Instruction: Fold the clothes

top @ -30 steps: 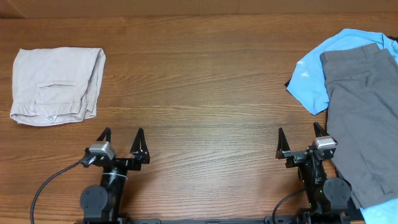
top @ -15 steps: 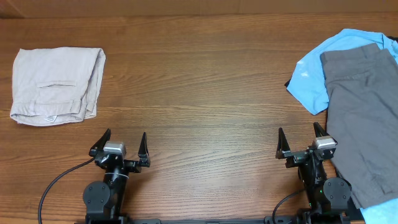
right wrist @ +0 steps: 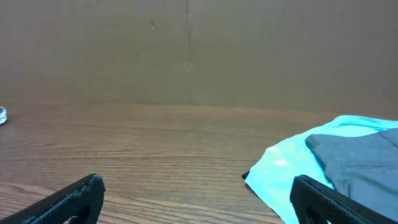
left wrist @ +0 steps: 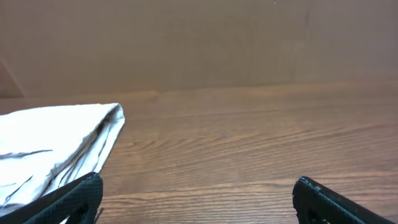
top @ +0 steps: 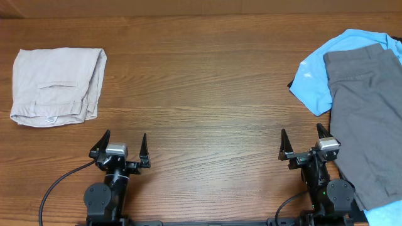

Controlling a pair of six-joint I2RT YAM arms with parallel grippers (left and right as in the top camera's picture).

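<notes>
Your khaki shorts (top: pixel 56 85) lie at the far left of the desk (top: pixel 207 81), well away from both arms. They look already folded: a compact, roughly square packet with the legs doubled over. The welt pocket faces up and a small white tag shows at the near edge. The layers line up fairly well, though the right side bulges a little where the fabric is stacked. In the left wrist view that side shows as a soft rounded fold. I judge the fold on this piece done, or close to it. At most you have a little squaring of the edges left.

Your left pincer (top: pixel 124 135) is released, its fingers spread wide with nothing between them, well above the near edge of the desk. Your right pincer (top: pixel 301 132) is the same: spread and empty, just beside the grey trousers (top: pixel 364 119). Those lie flat and unfolded on top of a light blue shirt (top: pixel 314 75) at the right edge.

No container of any kind shows in any view. The shorts and the shirt rest directly on the wood.
</notes>
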